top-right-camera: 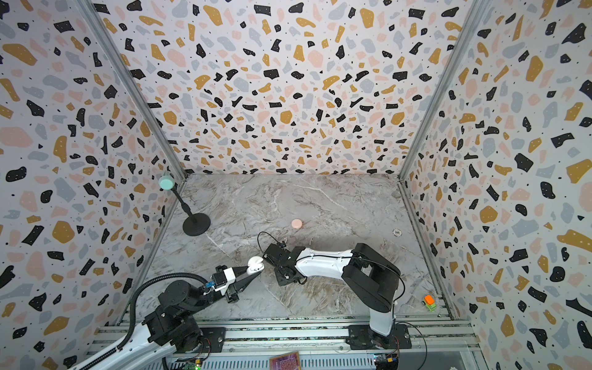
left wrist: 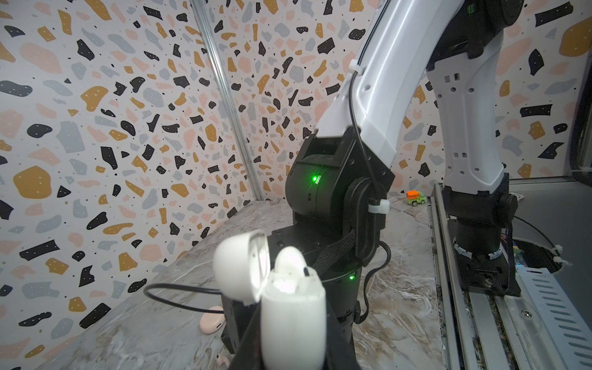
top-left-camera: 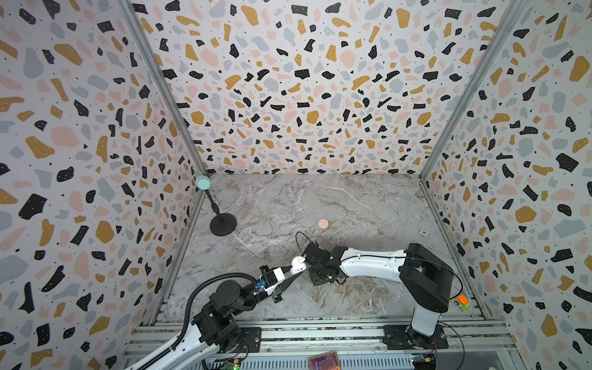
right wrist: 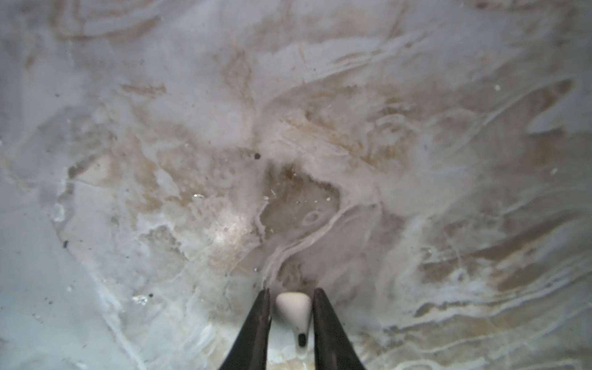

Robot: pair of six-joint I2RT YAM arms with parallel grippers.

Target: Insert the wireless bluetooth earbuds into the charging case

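My left gripper (left wrist: 293, 342) is shut on a white charging case (left wrist: 293, 320), held upright above the table with its lid (left wrist: 238, 266) swung open. One white earbud (left wrist: 290, 261) sits in the case. Both top views show the case (top-left-camera: 299, 263) (top-right-camera: 255, 265) just left of the right arm's black wrist (top-left-camera: 322, 261). My right gripper (right wrist: 293, 293) points down at the marble table (right wrist: 288, 128), part open, with a second white earbud (right wrist: 294, 309) between its two black fingers. A closed pink case (top-left-camera: 323, 223) (left wrist: 211, 320) lies farther back, with a pink earbud (left wrist: 222, 360) on the table near it.
A black stand (top-left-camera: 223, 224) with a mint-green round head stands at the back left. A small poker chip (top-left-camera: 423, 232) lies near the right wall. An orange-and-green toy truck (top-left-camera: 462, 302) sits at the front right corner. Patterned walls enclose three sides, and metal rails (top-left-camera: 320, 336) run along the front.
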